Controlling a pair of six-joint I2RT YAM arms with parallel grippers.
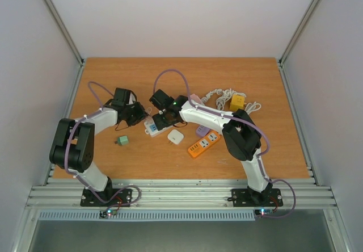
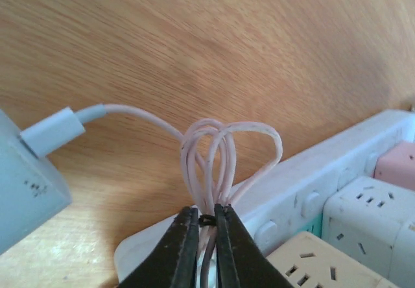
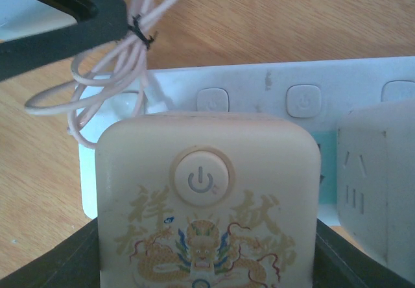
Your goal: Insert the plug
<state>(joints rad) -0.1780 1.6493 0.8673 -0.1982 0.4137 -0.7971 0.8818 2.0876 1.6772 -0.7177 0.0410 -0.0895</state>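
Left jaws are shut tight on the tied cable bundle [image 2: 224, 152], right at the black tie [image 2: 207, 221], not on the plug itself. The pale blue charger block [image 2: 26, 184], prob the plug here, sits off to the left of those jaws in the left wrist view, joined via the USB end [image 2: 52, 132]. White strip [image 2: 324, 165] lies just beside on the counter [image 2: 194, 41], long axis running up-right. Right jaws are clamped around the cream cube socket [image 3: 207, 197]. Left arm's nearer to the plug imo.
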